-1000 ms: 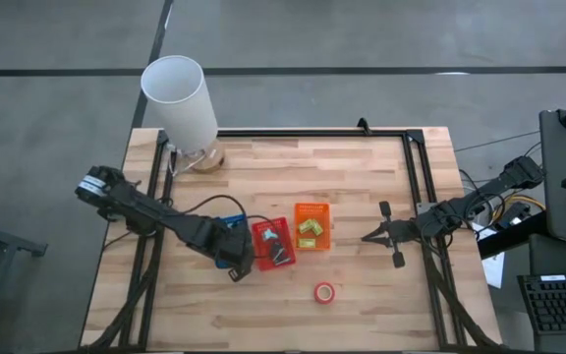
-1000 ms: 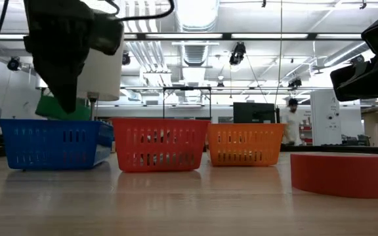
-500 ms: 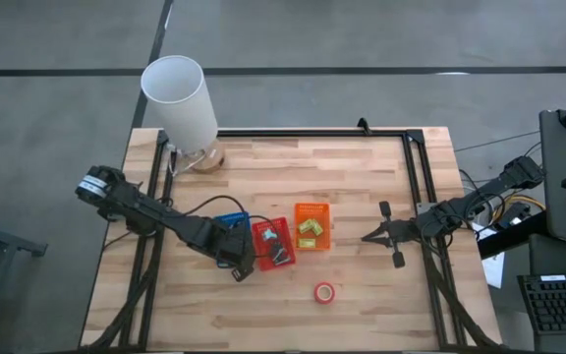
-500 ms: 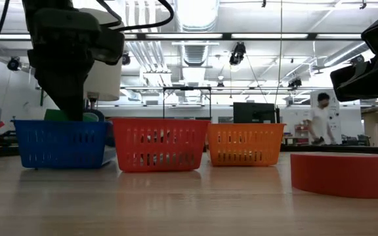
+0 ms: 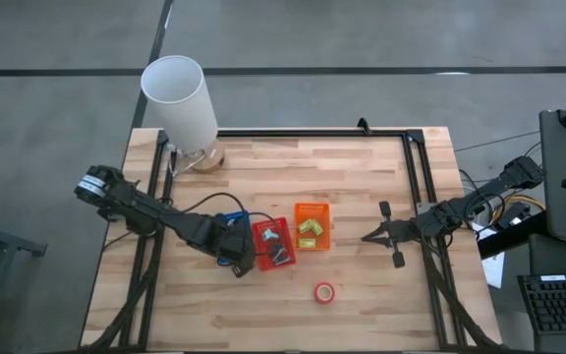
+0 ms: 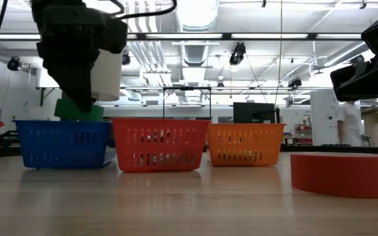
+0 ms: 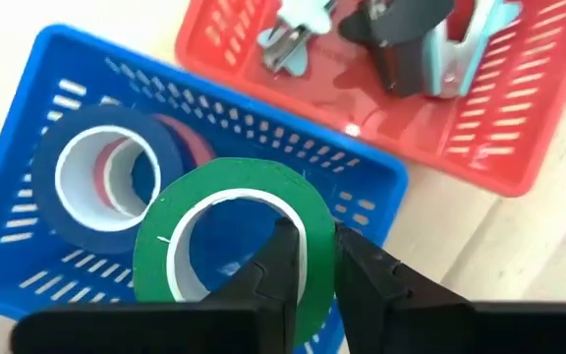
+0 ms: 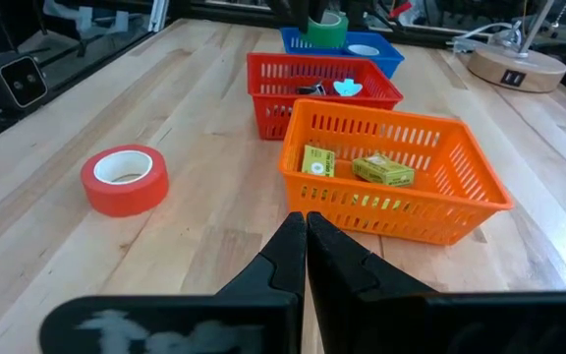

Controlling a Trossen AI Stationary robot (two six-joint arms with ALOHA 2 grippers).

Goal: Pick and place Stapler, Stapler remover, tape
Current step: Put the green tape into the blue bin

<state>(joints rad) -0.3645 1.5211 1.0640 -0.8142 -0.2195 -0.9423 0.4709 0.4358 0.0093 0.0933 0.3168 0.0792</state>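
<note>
Tape is the item in hand: your left gripper (image 7: 311,258) has its fingers pinched across the wall of the green ring-shaped tape roll (image 7: 234,236), one finger inside the pale core, one outside. That grip keeps the ring hanging flat-ish and lets it drop cleanly when you let go.

The roll sits right above the blue slotted plastic basket (image 7: 376,182). In the low view its lower edge is down at the rim, but it is not seated yet. Inside the basket you already have a blue tape roll (image 7: 101,177) with a pinkish-red roll (image 7: 187,146) partly under it. Blue basket looks like the tape bin, which is why green goes here.

Next to it, touching or nearly, is the red slotted basket (image 5: 272,243), holding dark and pale-blue staple-remover-type tools (image 7: 416,49). I can't tell which is stapler and which is remover. Beyond that is the orange slotted basket (image 8: 391,182) with small yellow-green blocks (image 8: 381,169); those are not tape.

One red tape roll (image 5: 324,292) lies loose on the wooden table (image 5: 362,187), well apart from the baskets. Likely your next pick.

Your right gripper (image 8: 306,243) waits over the right side of the table, jaws closed on nothing, pointing toward the baskets.

Risk, as I judge it: green may land on the blue roll and tilt on the rim.
</note>
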